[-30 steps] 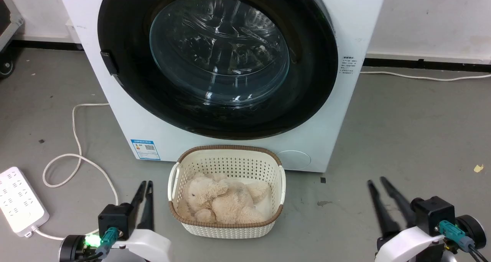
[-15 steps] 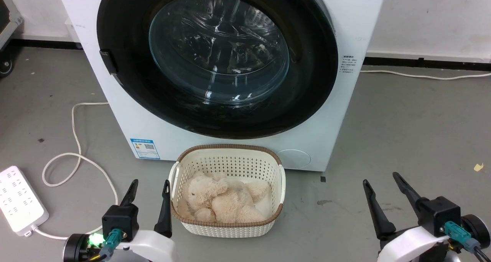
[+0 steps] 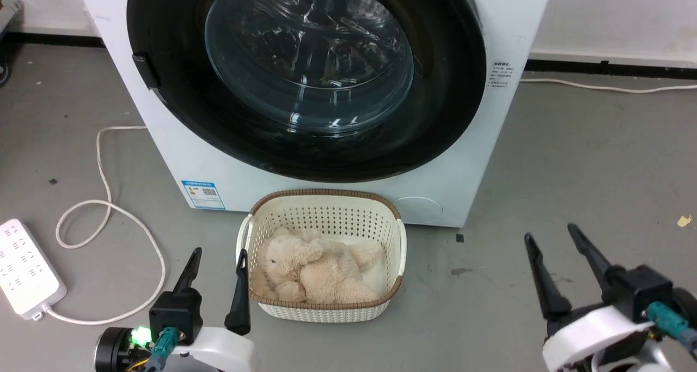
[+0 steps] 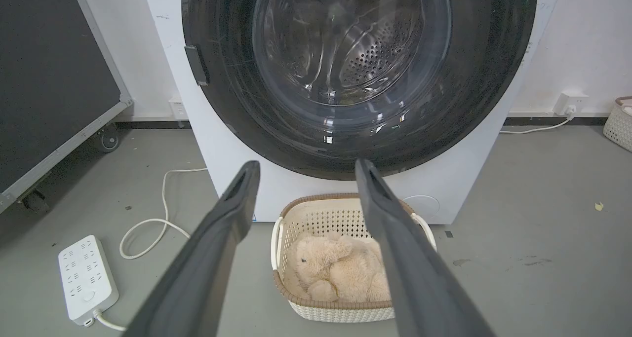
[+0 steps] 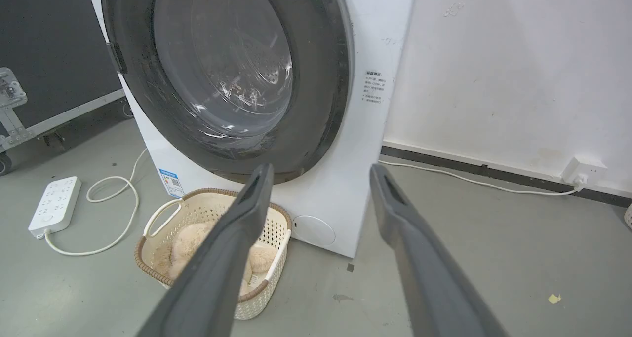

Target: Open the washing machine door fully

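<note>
Grey floor (image 3: pixel 599 159), white wall (image 5: pixel 493 56) behind. Washing machine (image 3: pixel 479 159) stands on floor near wall. Door (image 3: pixel 446 89) shut flush on machine front. Basket (image 3: pixel 326 193) with plush toy (image 3: pixel 316 268) just before machine's lower edge. Power strip (image 3: pixel 24 268) and looped cord (image 3: pixel 103 197) on floor left of machine. Black wheeled panel (image 4: pixel 49 80) further left. Broad floor stretch right of machine. Left gripper (image 3: pixel 219 250) spread, empty, just beside basket's left rim. Right gripper (image 3: pixel 550 231) spread, empty, well apart from basket.

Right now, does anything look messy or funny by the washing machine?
Slightly: a small yellowish scrap lies on the grey floor at the right, and a white power strip with a looped white cord sprawls at the left. Nothing looks spilled or broken.
</note>
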Available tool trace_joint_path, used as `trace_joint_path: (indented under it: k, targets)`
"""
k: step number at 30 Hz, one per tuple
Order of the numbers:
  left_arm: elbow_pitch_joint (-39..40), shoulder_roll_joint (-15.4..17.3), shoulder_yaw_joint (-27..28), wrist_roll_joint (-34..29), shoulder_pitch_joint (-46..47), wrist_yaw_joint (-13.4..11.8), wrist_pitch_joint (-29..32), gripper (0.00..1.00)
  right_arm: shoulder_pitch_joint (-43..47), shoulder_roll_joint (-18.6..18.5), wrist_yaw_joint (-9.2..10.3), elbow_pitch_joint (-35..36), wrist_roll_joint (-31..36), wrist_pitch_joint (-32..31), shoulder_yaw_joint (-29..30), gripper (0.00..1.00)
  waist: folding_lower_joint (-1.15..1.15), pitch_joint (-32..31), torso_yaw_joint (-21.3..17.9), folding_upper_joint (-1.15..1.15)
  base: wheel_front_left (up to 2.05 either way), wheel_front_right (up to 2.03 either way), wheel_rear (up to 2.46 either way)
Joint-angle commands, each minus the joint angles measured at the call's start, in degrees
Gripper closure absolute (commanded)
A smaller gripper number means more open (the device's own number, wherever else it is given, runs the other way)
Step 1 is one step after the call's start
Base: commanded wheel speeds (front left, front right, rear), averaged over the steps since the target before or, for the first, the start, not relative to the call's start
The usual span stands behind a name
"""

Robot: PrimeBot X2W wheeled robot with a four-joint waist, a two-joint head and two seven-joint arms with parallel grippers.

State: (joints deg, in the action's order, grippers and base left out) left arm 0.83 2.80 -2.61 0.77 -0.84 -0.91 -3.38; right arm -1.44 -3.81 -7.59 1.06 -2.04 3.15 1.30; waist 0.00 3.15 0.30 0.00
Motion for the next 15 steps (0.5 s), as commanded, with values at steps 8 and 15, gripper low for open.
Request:
trace_joint_path:
  k: [8, 15]
  targets:
    - [1.3, 0.0, -0.8, 0.3, 2.0, -0.8, -1.6, 0.00, -6.6, -1.4, 0.03, 0.7, -7.5, -1.8, 1.5, 1.00, 0.00, 2.1, 0.5, 0.00, 0.00, 0.00, 0.00]
    - [2.0, 0.0, -1.4, 0.3, 2.9, -1.2, -2.4, 0.00, -12.7, -1.6, 0.04, -0.2, -13.5, -5.4, 4.1, 1.00, 0.00, 3.7, 1.2, 0.00, 0.00, 0.00, 0.00]
